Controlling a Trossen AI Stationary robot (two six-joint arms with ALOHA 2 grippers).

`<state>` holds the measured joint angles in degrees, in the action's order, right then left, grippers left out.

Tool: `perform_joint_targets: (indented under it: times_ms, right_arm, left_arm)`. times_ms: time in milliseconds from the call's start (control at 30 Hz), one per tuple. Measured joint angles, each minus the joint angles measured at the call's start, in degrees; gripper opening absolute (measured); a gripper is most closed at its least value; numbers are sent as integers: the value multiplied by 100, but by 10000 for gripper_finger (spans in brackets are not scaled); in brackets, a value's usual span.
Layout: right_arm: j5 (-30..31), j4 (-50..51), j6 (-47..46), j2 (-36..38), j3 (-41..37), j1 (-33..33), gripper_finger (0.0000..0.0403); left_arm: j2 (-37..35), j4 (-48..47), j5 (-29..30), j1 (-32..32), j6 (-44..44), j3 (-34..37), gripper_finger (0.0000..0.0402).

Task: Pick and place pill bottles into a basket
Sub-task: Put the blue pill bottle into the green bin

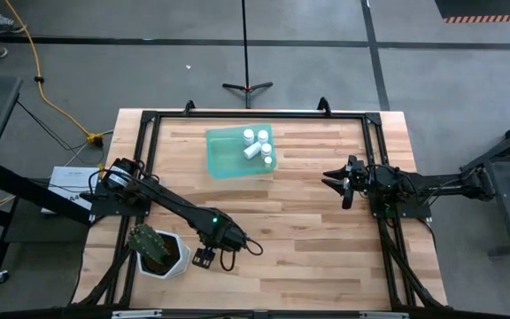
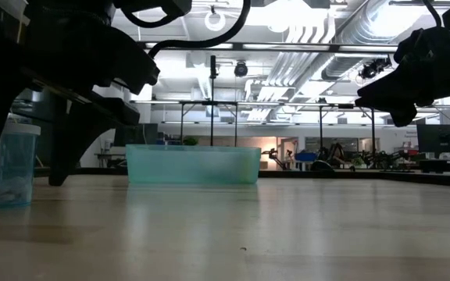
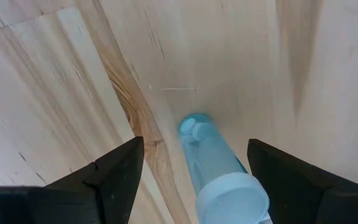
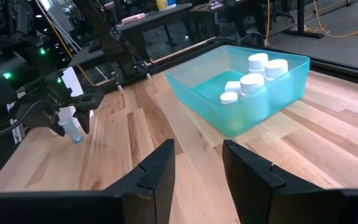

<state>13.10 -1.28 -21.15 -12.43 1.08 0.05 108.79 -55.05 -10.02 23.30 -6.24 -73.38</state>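
Left pincer (image 1: pixel 205 258) is down low near the front edge of the wooden surface (image 1: pixel 308 221), at about seven o'clock from the centre, and its two dark fingers (image 3: pixel 114 171) stand apart on either side of a pale blue pill bottle (image 3: pixel 219 168) with a white cap. That bottle stands upright on the wood between the fingers, and neither finger touches it (the low view shows it upright too, just beside the dark gripper body). Just beside the pincer, at its nine o'clock in the overhead view, sits a white hexagonal pot (image 1: pixel 162 252) with a spiky green plant. Over at the far side, around twelve o'clock from the centre, the teal basket (image 1: pixel 224 155) rests flat on the surface, and a cluster of white-capped pill bottles (image 1: pixel 257 146) lies in its right-hand half, some upright and some tipped. Right pincer (image 1: pixel 343 182) hangs above the surface at about three o'clock, fingers apart with nothing between them, pointing toward the basket and well apart from it.
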Motion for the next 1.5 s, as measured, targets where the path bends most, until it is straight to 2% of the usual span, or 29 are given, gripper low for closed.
perform_joint_targets:
  times_ms: [333,800,1267,1500]
  right_arm:
    - [0,0,16,0,0,0,126]
    - [2,1,57,0,0,0,126]
    - [2,1,62,0,0,-1,126]
    - [2,0,62,0,0,0,126]
  left_arm:
    - [0,-10,20,1,-2,0,315]
    - [-2,-17,0,1,-2,-4,205]
    - [-4,-126,0,-1,-2,-4,143]
    - [-4,-430,35,-4,10,-38,146]
